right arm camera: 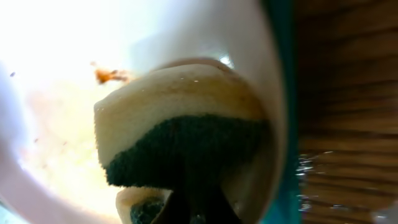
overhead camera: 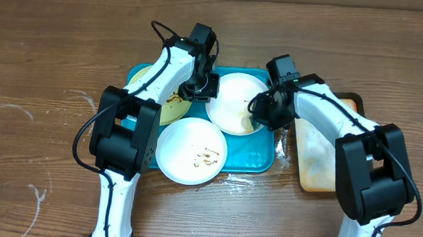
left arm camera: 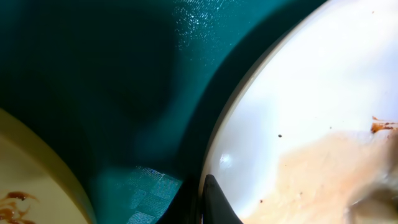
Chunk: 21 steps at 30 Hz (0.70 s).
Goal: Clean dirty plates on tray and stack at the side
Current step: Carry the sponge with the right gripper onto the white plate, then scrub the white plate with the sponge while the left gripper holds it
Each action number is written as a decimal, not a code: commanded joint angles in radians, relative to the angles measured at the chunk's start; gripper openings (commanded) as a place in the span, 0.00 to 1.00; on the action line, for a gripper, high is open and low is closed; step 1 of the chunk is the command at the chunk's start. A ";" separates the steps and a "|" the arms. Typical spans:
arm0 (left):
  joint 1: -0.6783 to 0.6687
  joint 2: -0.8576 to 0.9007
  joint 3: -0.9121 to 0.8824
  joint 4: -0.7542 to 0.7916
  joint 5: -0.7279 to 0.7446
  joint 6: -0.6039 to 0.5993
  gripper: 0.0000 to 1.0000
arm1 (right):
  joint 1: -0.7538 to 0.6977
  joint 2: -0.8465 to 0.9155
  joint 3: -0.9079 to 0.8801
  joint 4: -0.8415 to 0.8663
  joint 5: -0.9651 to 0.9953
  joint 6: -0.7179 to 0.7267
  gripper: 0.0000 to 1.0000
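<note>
The teal tray holds three plates. A yellow-green plate with brown smears lies at its left. A white plate with crumbs sits at the front, overhanging the tray's edge. A second white plate lies at the back right. My left gripper is shut on this plate's left rim; one finger lies over the rim. My right gripper is shut on a yellow sponge with a dark green side, pressed on the back right plate near its right rim.
A smaller tan, stained tray with a black rim lies right of the teal tray, under my right arm. Wet spots mark the wooden table in front of the teal tray. The teal rim runs just right of the sponge.
</note>
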 commanded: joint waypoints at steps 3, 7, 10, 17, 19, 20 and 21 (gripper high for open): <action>0.000 0.013 0.022 -0.005 -0.027 -0.009 0.04 | -0.008 0.043 0.035 -0.031 0.118 -0.069 0.04; 0.000 0.013 0.022 -0.006 -0.026 -0.009 0.04 | 0.033 0.040 0.177 -0.055 -0.010 -0.125 0.04; 0.000 0.013 0.022 -0.011 -0.026 -0.009 0.04 | 0.068 0.041 0.281 -0.035 -0.055 -0.142 0.04; 0.002 0.013 0.022 -0.038 -0.066 -0.030 0.04 | 0.077 0.087 0.262 0.000 -0.185 -0.146 0.04; 0.003 0.013 0.022 -0.048 -0.095 -0.051 0.04 | 0.077 0.106 0.246 0.011 -0.223 -0.172 0.04; 0.003 0.013 0.022 -0.051 -0.097 -0.053 0.04 | 0.077 0.120 0.238 0.023 -0.240 -0.174 0.04; 0.003 0.013 0.022 -0.054 -0.103 -0.059 0.04 | 0.077 0.131 0.232 0.037 -0.263 -0.187 0.04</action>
